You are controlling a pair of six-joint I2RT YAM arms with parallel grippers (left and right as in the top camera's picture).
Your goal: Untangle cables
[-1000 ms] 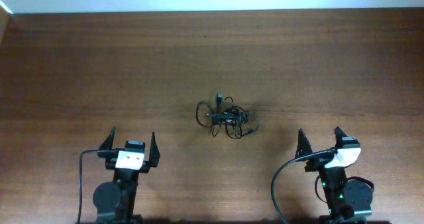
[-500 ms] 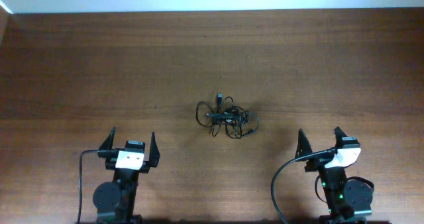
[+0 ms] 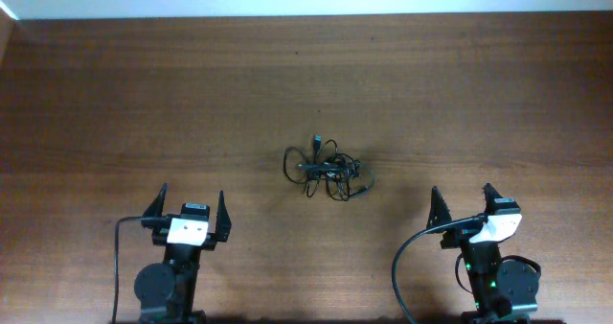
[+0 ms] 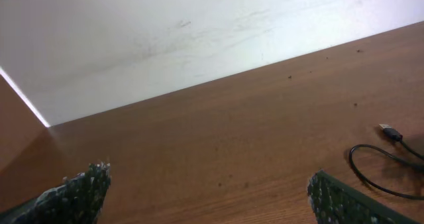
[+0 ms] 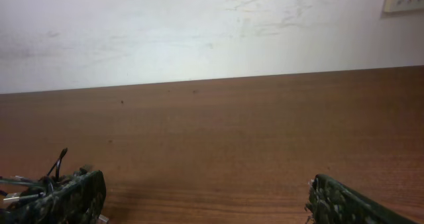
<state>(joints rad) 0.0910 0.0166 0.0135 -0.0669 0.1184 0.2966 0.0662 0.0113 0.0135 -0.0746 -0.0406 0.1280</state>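
Note:
The cables (image 3: 328, 170) lie as one small knotted clump of thin black wire at the middle of the wooden table, a plug end sticking out at its top left. My left gripper (image 3: 192, 206) stands open near the front edge, left of and below the clump, with nothing between its fingers. In the left wrist view a loop and a plug of the cables (image 4: 387, 159) show at the right edge, beyond my left gripper (image 4: 209, 191). My right gripper (image 3: 462, 199) is open too, right of and below the clump. The right wrist view catches a bit of the cables (image 5: 40, 183) behind the left finger of my right gripper (image 5: 205, 191).
The brown wooden table (image 3: 144, 94) runs to a white wall at the back. A thick black arm cable (image 3: 402, 262) loops beside the right arm's base, and another (image 3: 117, 266) runs by the left arm's base.

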